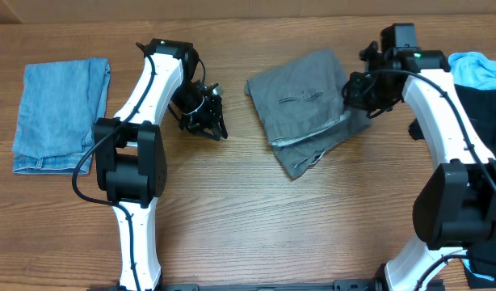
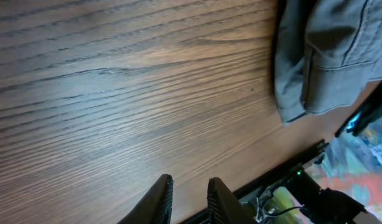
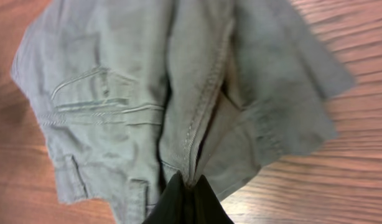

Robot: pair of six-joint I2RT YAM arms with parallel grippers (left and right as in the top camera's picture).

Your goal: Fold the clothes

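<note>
The clothes, a pair of grey shorts, lie crumpled and partly doubled over on the wooden table right of centre. My right gripper is at their right edge. In the right wrist view it is shut on a seam fold of the shorts, and the fabric rises up to the fingertips. My left gripper hovers over bare wood left of the shorts. In the left wrist view it is narrowly open with nothing between its fingers. The shorts show at the upper right of that view.
A folded blue denim garment lies at the far left of the table. A black garment and a light blue cloth sit at the right edge, behind the right arm.
</note>
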